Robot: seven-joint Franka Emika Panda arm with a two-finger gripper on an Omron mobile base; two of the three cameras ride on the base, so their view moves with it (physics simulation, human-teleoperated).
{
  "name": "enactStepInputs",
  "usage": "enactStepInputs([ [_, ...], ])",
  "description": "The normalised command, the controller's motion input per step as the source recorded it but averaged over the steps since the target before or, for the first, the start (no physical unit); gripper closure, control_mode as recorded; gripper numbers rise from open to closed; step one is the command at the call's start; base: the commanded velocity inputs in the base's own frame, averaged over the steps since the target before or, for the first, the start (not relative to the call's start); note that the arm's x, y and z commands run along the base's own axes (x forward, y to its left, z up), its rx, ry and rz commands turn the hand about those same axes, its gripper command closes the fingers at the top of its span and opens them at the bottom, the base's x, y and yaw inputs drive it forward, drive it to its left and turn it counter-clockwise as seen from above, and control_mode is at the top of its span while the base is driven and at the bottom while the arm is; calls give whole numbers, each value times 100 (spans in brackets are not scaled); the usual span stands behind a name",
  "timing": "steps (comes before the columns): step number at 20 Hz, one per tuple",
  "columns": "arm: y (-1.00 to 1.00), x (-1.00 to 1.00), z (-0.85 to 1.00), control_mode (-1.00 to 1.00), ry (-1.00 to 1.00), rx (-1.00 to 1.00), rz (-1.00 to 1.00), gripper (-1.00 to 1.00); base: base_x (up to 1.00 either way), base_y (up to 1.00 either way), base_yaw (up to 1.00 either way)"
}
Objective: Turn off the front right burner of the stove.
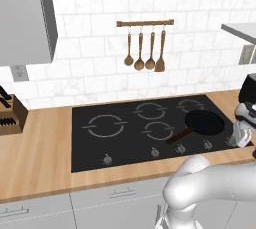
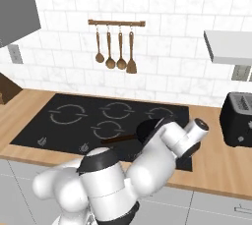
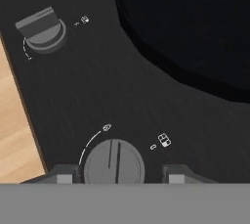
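The stove (image 1: 95, 148) is a wide black glass cooktop set in a wooden counter, with a row of small round knobs along its front edge. A black frying pan (image 1: 205, 122) sits on the front right burner. My gripper (image 1: 236, 140) hangs low over the rightmost knob. In the hand view that grey knob (image 3: 114, 162) lies between my two fingertips (image 3: 63, 175), its ridge pointing roughly along the view's vertical. The gripper (image 3: 119, 175) is open, with a small gap on each side of the knob. A second knob (image 3: 44, 32) and the pan's edge (image 3: 195, 32) show beyond.
A knife block (image 1: 10, 115) stands on the counter to the left. Wooden utensils (image 1: 145, 48) hang on a wall rail behind the stove. A black toaster (image 2: 238, 118) sits on the counter to the right, under a shelf (image 2: 229, 47).
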Motion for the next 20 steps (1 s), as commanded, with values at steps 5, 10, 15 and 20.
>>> enactStepInputs([
  [5, 0, 0, 0, -100, 62, 4, -76, 100, 0, 0, 0],
  [10, 0, 0, 0, -100, 58, 3, -82, 100, 0, 0, 0],
  [15, 5, 0, 0, -100, 48, 0, -90, 100, 0, 0, 0],
  [20, 6, 0, -3, -100, 32, 0, -98, 100, 0, 0, 0],
])
